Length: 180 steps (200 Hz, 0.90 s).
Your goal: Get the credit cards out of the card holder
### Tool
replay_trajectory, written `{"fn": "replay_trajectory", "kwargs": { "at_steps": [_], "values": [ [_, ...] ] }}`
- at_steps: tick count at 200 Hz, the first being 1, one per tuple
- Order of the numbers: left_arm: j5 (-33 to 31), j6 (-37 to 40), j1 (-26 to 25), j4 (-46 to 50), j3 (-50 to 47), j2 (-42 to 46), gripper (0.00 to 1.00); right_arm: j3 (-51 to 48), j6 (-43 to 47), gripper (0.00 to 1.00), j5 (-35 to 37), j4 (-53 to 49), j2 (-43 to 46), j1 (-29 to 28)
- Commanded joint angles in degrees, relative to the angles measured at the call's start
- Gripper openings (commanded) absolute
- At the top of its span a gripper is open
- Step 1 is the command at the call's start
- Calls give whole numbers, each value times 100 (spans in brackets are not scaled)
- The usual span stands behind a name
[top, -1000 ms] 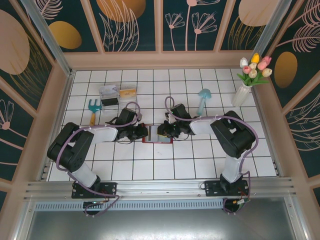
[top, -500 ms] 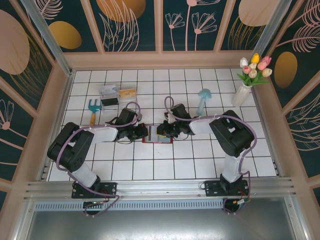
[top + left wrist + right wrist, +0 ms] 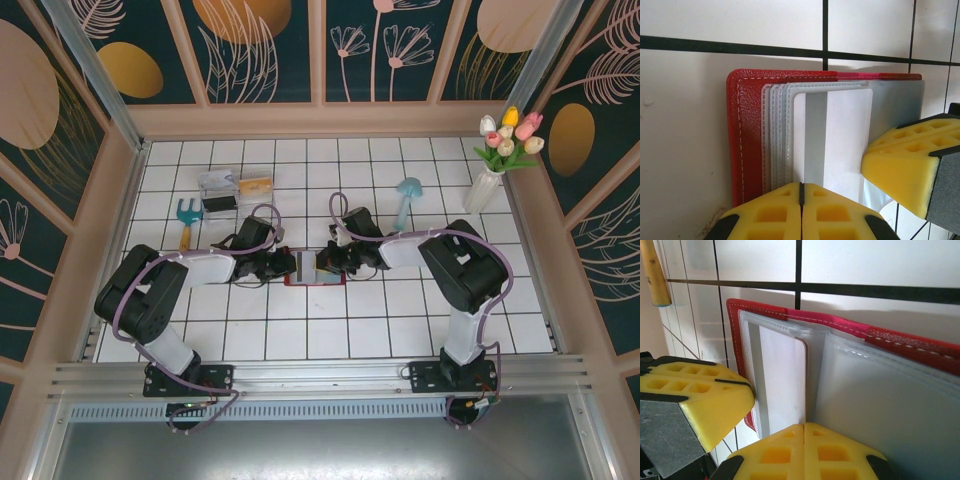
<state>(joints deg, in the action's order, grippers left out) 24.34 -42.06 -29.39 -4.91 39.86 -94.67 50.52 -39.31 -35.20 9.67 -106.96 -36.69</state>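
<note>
The red card holder (image 3: 332, 281) lies open on the tiled floor between my two grippers. In the left wrist view its red cover (image 3: 745, 130) and pale stacked pockets show, with a white credit card (image 3: 845, 140) with a grey stripe sticking out of them. My left gripper (image 3: 801, 187) is shut, its tips down at the near edge of the holder over that card. My right gripper (image 3: 804, 426) is shut too, its tips at the card's (image 3: 782, 380) inner edge beside the fold. Nothing shows between either pair of jaws. From above, the left gripper (image 3: 290, 266) and right gripper (image 3: 322, 262) nearly meet.
A clear plastic box (image 3: 218, 190) and a yellowish card (image 3: 256, 185) lie at the back left, with a blue toy rake (image 3: 187, 215) nearby. A blue toy shovel and a vase of tulips (image 3: 490, 180) stand at the back right. Wooden walls surround the floor.
The right gripper's jaws have closed over the holder. Both arms have stayed almost where they were.
</note>
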Motion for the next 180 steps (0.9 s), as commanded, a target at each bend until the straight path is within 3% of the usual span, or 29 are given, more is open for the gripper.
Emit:
{"fn": "replay_trajectory", "kwargs": {
  "at_steps": [1,104,180],
  "values": [
    [-320,114,-41,375,-82,-47,7,-60,217,5,205,-295,105,91],
    [-341,170,-40,475,32,-16,3,-149,323,5,198,-515,328,172],
    [125,179,-36,443,658,440,4,-249,248,20,-63,-101,333,243]
  ]
}}
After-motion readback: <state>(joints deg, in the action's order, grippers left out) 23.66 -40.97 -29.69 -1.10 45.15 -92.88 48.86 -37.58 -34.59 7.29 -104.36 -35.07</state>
